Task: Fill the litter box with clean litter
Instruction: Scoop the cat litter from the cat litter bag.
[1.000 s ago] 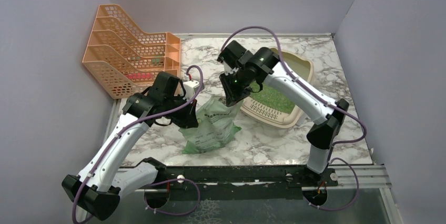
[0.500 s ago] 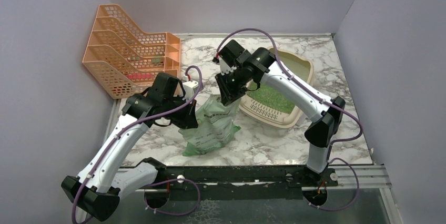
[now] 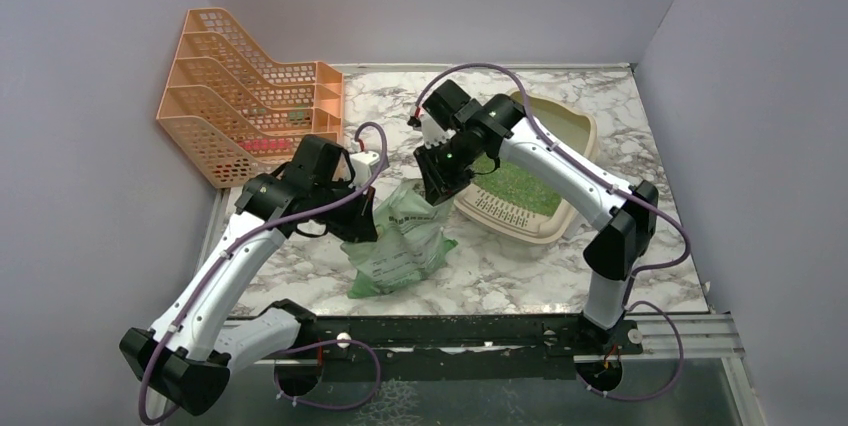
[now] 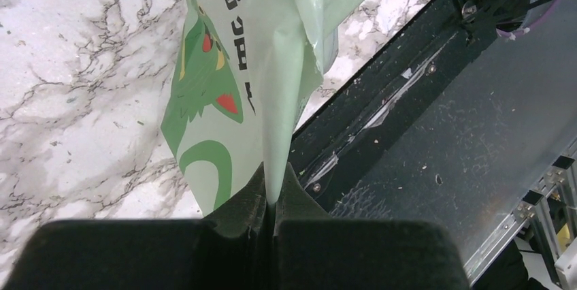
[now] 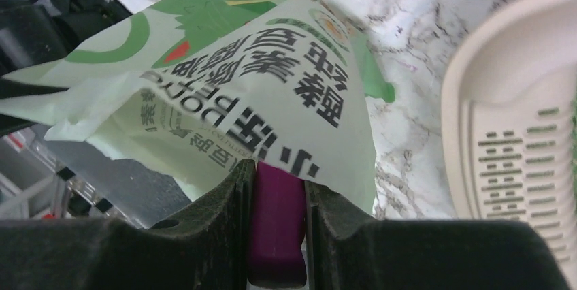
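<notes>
Left gripper (image 4: 272,191) pinches litter bag (image 4: 224,86) edge; right gripper (image 5: 275,181) clamps magenta scoop (image 5: 275,235) at bag mouth, left of litter box (image 5: 503,99).

The left gripper (image 4: 272,203) pinches a fold of the green printed litter bag (image 4: 235,72) stretching ahead over the marble desk (image 4: 81,86); a dark frame (image 4: 435,106) lies to its right.

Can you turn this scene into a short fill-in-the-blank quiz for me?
The left gripper pinches the bag, which rests on a ____-patterned table.
The right gripper holds a scoop coloured ____.
The litter already in the box is ____.
Missing words: marble; magenta; green.
</notes>
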`<state>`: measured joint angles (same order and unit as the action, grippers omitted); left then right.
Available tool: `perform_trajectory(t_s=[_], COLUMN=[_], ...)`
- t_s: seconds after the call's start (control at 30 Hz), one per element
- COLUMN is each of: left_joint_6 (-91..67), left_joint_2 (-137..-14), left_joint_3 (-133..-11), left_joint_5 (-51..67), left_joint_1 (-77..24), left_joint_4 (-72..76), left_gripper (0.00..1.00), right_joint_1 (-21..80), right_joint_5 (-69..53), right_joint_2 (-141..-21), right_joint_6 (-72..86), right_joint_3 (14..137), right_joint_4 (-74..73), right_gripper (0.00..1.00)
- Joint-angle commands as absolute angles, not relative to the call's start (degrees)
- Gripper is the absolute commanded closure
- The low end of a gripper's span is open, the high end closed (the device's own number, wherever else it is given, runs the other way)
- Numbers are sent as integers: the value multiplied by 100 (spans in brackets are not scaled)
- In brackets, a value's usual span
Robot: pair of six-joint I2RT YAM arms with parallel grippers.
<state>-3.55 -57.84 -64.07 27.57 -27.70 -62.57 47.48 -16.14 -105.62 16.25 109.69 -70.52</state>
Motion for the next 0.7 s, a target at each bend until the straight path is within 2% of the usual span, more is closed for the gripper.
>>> perform_trajectory(t_s=[0.0, 0.17, 0.47, 0.67], left_joint_6=[-402, -247, 252, 769], left_joint_2=[-5843, -5983, -6561, -7273], left_joint_3=[-6917, -7173, -7982, -8740], left_joint_5=[2957, 2723, 2432, 2460], left_joint_1=[-2756, -2754, -2755, -2753], left_joint_4=[-5958, -5940, -5696, -5621], left_gripper=[100, 100, 100, 100], right_joint_1=[4812, 4620, 3559, 3172], right_joint_5=[-3037, -3781, -6018, -6766], right_joint_2=[-10737, -10621, -9371, -8783], right_joint_6=[1443, 1534, 2755, 3664], right_joint_3=[10518, 10496, 8487, 7331], right_joint_4=[-6348, -5919, -3228, -1677], right_gripper=[99, 99, 99, 99])
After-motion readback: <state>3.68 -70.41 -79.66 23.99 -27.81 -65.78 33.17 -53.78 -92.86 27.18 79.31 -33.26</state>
